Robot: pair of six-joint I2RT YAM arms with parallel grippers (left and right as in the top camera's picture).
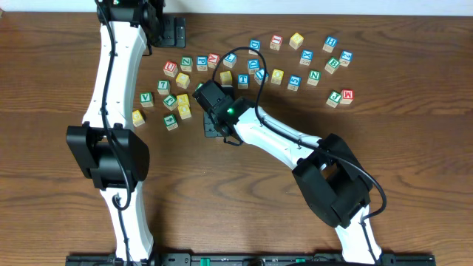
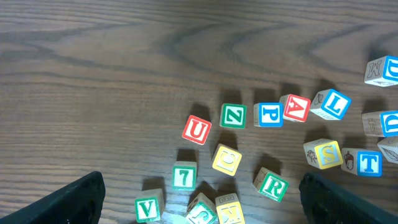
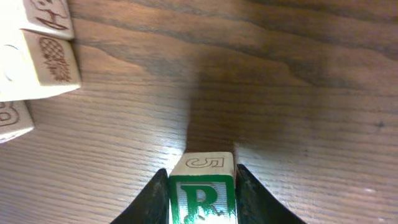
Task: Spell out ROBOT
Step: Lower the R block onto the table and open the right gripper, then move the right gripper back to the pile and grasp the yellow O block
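My right gripper (image 3: 202, 180) is shut on a wooden block with a green R (image 3: 202, 198), held low over bare wood. In the overhead view that gripper (image 1: 202, 94) sits at the right edge of the left block cluster, and the block is hidden under it. My left gripper (image 2: 202, 186) is wide open and empty, high over the cluster, at the table's far side in the overhead view (image 1: 133, 11). A green R block (image 2: 272, 185) lies loose in the left wrist view; I cannot tell whether it is the same block. A blue T (image 2: 369, 163) lies at the right. A blue D (image 1: 332, 64) lies far right.
Many letter blocks are scattered across the far half: U (image 2: 196, 130), Z (image 2: 233, 116), P (image 2: 268, 114), A (image 2: 296, 108), L (image 2: 334, 103), 7 (image 2: 184, 176), V (image 2: 148, 208). Pale blocks (image 3: 43, 62) lie left of the held block. My left gripper (image 1: 176, 31) sits at the back.
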